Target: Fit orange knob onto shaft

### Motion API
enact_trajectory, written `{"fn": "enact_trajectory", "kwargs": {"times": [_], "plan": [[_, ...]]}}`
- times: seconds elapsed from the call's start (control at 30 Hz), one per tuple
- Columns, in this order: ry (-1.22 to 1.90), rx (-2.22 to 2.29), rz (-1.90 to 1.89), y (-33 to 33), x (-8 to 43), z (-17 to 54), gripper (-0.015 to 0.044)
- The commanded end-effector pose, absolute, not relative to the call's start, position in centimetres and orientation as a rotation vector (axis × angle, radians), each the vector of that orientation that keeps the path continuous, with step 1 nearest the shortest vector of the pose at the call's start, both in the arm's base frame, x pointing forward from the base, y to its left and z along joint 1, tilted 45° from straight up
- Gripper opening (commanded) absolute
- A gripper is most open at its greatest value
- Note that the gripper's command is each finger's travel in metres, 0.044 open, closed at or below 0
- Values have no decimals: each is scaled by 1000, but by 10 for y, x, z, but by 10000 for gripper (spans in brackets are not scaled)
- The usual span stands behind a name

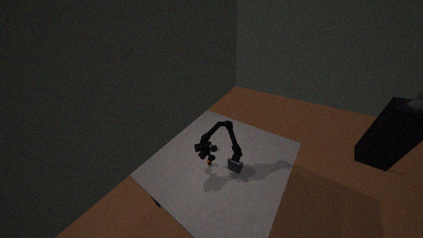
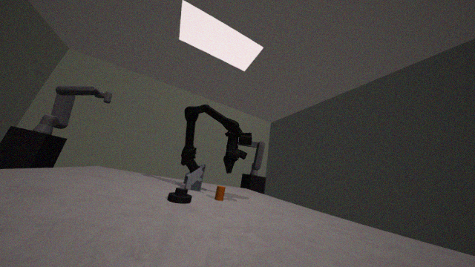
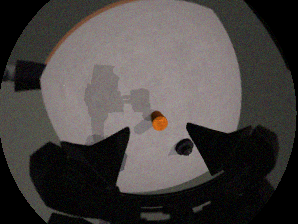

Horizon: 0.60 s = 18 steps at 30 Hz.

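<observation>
The orange knob (image 1: 209, 162) (image 2: 220, 193) (image 3: 160, 123) stands upright on the pale mat. The round pedestal (image 1: 213, 148) (image 2: 179, 197) (image 3: 184, 147) is dark and stands a short way from the knob, with a narrower raised part in its middle. The shaft's flat side cannot be made out. My gripper (image 2: 228, 171) (image 3: 159, 128) is open and empty and points down. It hangs above the knob; in the wrist view the knob appears between the two fingertips, well below them. The pedestal appears close to the right fingertip there. The knob's hole is hidden underneath.
The pale mat (image 1: 185, 158) lies on the brown table (image 1: 330, 132). The grey block (image 1: 234, 165) (image 2: 194, 179) stands at my arm's base. Another arm on a black stand (image 2: 30, 148) is at the far left, and a second black stand (image 2: 253, 183) is behind my arm.
</observation>
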State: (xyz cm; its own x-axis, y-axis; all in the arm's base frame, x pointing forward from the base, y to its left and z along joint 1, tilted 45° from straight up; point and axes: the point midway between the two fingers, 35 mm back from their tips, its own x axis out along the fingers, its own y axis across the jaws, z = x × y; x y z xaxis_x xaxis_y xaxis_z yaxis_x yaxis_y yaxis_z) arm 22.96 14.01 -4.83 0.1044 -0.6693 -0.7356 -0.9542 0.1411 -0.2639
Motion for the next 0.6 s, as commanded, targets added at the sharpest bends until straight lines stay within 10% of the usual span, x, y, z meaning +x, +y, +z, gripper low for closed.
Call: {"fn": "enact_trajectory", "kwargs": {"times": [0.0, 0.57], "plan": [[1704, -1681, 568, 120, 240, -32, 440], [1704, -1682, 566, 87, 242, -63, 440]]}}
